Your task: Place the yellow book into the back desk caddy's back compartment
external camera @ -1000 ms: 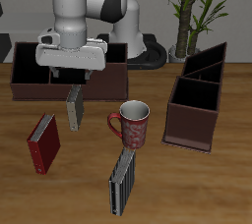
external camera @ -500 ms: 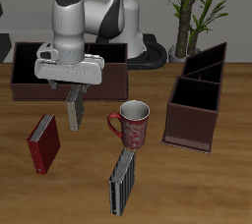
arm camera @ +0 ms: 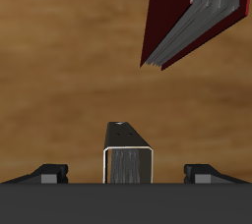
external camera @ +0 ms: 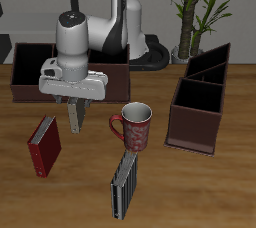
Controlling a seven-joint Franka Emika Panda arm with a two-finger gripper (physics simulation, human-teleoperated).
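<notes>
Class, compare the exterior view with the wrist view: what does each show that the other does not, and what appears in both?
Only the exterior view shows the back desk caddy, the second caddy, the mug, the striped book and the plant. Both views show the gripper's fingertips apart on either side of the yellow book's top edge. Both show the yellow book, the red book and the wooden table.
</notes>
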